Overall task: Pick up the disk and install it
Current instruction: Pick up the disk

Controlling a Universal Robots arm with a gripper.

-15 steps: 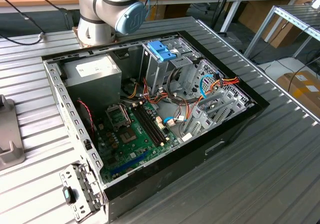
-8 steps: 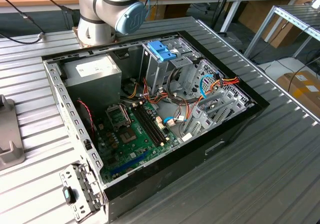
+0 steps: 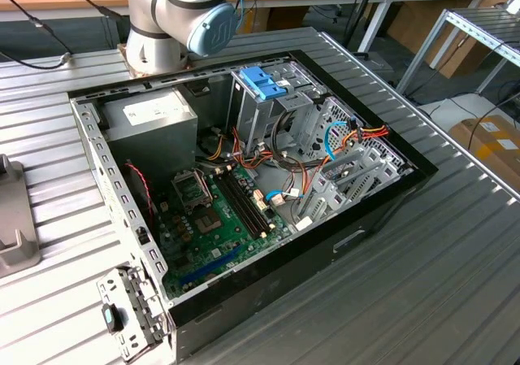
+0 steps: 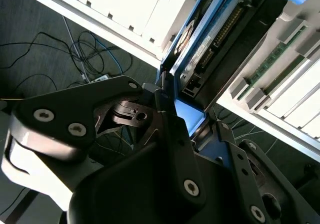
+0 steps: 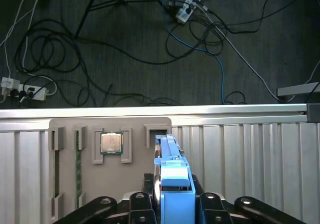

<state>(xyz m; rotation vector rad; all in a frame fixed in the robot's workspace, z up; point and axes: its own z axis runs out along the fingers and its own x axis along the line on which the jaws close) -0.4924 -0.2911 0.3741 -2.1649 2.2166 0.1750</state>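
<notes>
The disk, a flat drive in a light-blue plastic carrier, is held on edge above a grey holder plate at the table's rim. In the second wrist view its metal body and connector edge show inside the blue frame. My gripper is right at the disk's near end, with one dark finger on each side of the blue carrier, shut on it. The disk is out of its slot.
The holder plate carries a processor chip and memory sticks. An open computer case lies on the ribbed metal table, with a blue-handled carrier on its drive cage. The arm's base stands behind the case. Cables lie on the floor.
</notes>
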